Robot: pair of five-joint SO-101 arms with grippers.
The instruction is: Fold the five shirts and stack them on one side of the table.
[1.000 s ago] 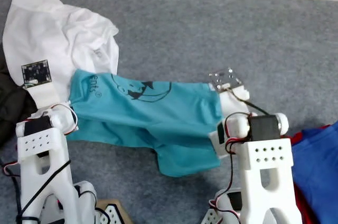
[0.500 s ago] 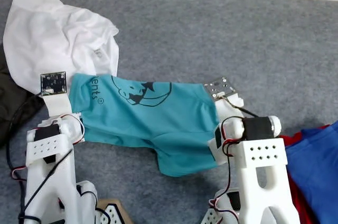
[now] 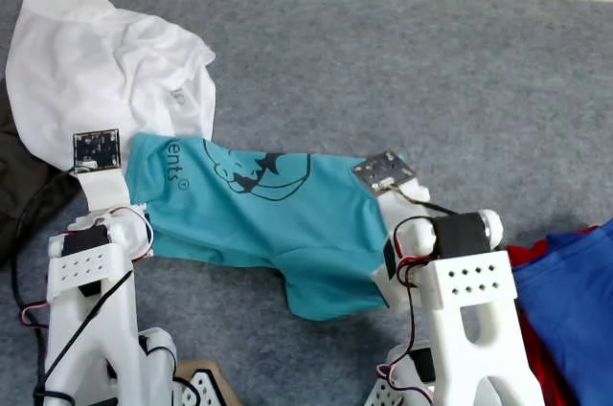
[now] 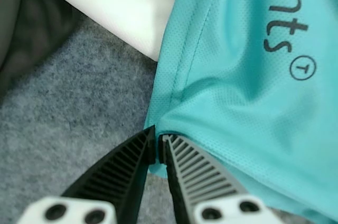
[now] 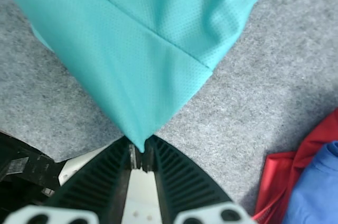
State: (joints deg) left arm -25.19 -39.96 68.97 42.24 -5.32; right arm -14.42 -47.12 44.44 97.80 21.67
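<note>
A teal shirt (image 3: 273, 210) with a dark print hangs stretched between both arms above the grey table. My left gripper (image 4: 158, 150) is shut on the teal shirt's (image 4: 248, 76) hem corner, beside the white shirt. My right gripper (image 5: 140, 155) is shut on another corner of the teal shirt (image 5: 142, 49), which hangs in a point from it. In the high view the left arm (image 3: 96, 224) stands at the shirt's left end and the right arm (image 3: 431, 243) at its right end. A lower flap (image 3: 330, 291) droops toward the front.
A crumpled white shirt (image 3: 105, 71) lies at the back left, with a dark garment (image 3: 19, 195) at the left edge. Blue (image 3: 570, 301) and red (image 3: 532, 329) shirts are piled at the front right. Grey table (image 3: 431, 71) lies bare at the back right.
The left arm moved right and toward the front. The right arm drifted left and toward the front, slackening the teal shirt between them.
</note>
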